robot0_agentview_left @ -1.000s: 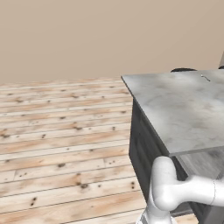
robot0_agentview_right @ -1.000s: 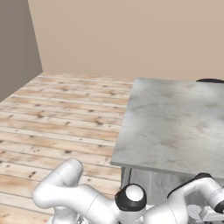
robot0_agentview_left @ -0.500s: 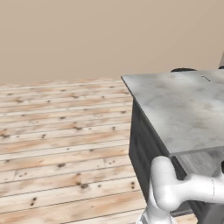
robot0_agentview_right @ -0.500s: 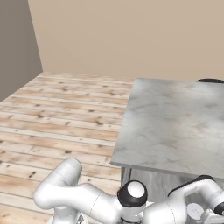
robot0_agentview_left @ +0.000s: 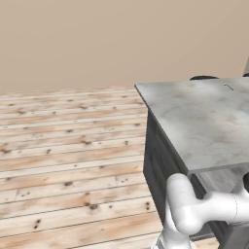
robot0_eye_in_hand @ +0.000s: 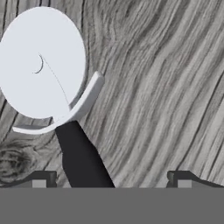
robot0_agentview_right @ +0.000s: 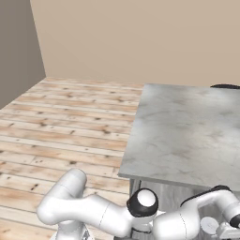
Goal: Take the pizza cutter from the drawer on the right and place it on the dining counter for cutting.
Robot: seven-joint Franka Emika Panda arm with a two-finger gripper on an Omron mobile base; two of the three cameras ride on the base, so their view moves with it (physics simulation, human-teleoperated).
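Hand view: the pizza cutter (robot0_eye_in_hand: 52, 87) lies flat on the grey, grained floor of the drawer (robot0_eye_in_hand: 166, 87), its pale round blade toward the top left and its dark handle running down between the two dark fingertips (robot0_eye_in_hand: 43, 178), nearer the left one. The gripper (robot0_eye_in_hand: 111, 180) hangs directly over it with its fingers spread wide, clear of the handle. In the right base view the white arm (robot0_agentview_right: 108, 213) bends low beside the dining counter (robot0_agentview_right: 187, 131), whose marbled slab stands above a plank floor (robot0_agentview_right: 70, 122).
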